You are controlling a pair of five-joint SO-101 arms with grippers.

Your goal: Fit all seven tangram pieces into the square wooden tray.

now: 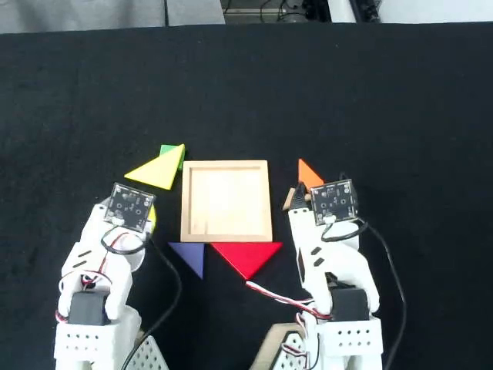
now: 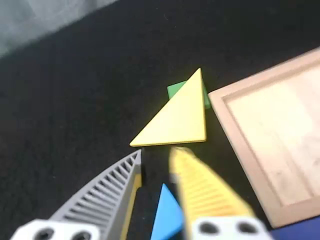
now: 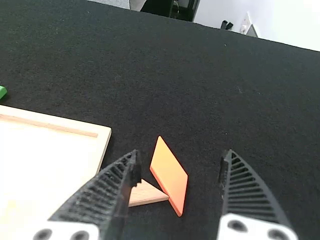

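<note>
My right gripper (image 3: 181, 155) hangs with its jaws wide apart over one orange parallelogram (image 3: 169, 176) and one bare-wood triangle (image 3: 145, 195), both just beside the square wooden tray (image 1: 227, 164). One light blue triangle (image 2: 165, 217) lies on the cloth below my left gripper (image 2: 157, 152). One yellow triangle (image 2: 177, 117) overlaps one green piece (image 2: 175, 90) by a tray corner. One red triangle (image 1: 246, 257) and one dark blue triangle (image 1: 190, 257) flank the near rim. Black cloth (image 1: 385, 100) stretches open beyond.

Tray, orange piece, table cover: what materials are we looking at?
Tray: looks like pale bare wood, with faint grain and a matte surface. Orange piece: probably painted wood, given the flat even colour and thick slab edge; plastic not ruled out. Table cover: black matte fabric, possibly felt; no sheen.
</note>
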